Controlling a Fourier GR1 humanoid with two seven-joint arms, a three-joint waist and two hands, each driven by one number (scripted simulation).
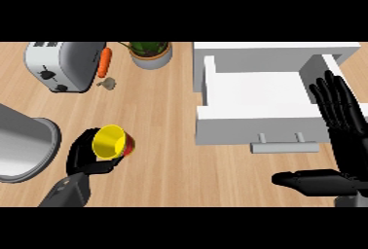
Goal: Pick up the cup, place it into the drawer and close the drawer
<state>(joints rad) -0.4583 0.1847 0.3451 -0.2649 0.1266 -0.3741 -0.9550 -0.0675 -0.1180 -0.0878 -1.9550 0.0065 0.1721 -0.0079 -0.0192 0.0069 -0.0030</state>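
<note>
While my left hand (pixel 84 158) curls round the yellow cup (pixel 110 142), I carry it tipped on its side, its mouth turned up toward my head and a red band showing along its right flank. It sits over the counter (pixel 165 107) near the left edge, beside the big steel pot (pixel 25 143) and well apart from the drawer (pixel 251 104). I judge the sideways hold comes from taking the cup by its wall from the left; it leaves the mouth free and my forearm rising from the counter's near edge. My fingers wrap behind and under the cup, so most of them are hidden.

My right hand (pixel 338 116) rests open at the counter's right edge, fingers straight and pointing away from me, thumb stretched leftward below the drawer's front. The white drawer stands pulled out, its handle (pixel 284 144) facing me, its inside bare, so I judge it is ready to take the cup and the carry across is the step ahead. Along the far edge stand a toaster (pixel 61 58), a carrot (pixel 105 61), a garlic bulb (pixel 108 83) and a potted plant (pixel 149 52), clear of that path.
</note>
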